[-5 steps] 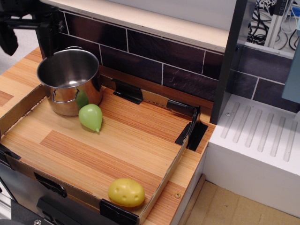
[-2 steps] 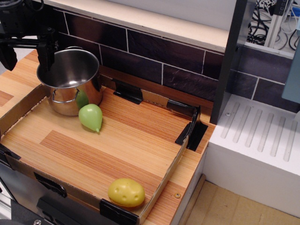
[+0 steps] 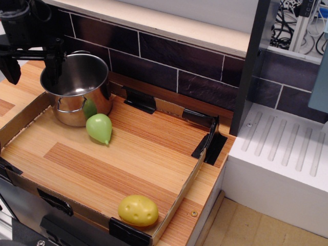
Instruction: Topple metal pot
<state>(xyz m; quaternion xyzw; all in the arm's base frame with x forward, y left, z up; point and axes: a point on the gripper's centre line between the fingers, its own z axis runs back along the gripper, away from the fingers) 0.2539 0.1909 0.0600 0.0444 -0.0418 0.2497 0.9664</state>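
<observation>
Pot first: metal pot (image 3: 77, 87) stands upright, mouth up, in the far-left corner of a shallow cardboard-walled tray (image 3: 177, 197) w/ a wood-grain floor, backed by a dark tile wall (image 3: 205, 72). Its axis is vertical, so toppling means tipping the rim sideways; open tray floor lies to the pot's right and front. Gripper (image 3: 32, 60), black, hangs at the pot's upper-left, its fingers spread wide apart. One finger (image 3: 53, 64) dips at the pot's left rim, seemingly just inside the mouth, though actual contact w/ the steel can't be confirmed; the other finger (image 3: 10, 69) hangs outside the pot, further left, over the counter. Nothing is gripped. So the pot's left wall sits roughly btwn the two fingers, w/ the pot body lying right of and below the gripper. Judgement: a closing pinch on that wall, or a sideways push toward the pot's right, looks like the likely way to tip it. Green pear-shaped toy (image 3: 99, 128) lies just in front of the pot, close to or touching its base, and could get knocked if the pot falls that way. Yellow potato-like toy (image 3: 138, 210) sits well away from the pot, at the tray's near edge.
</observation>
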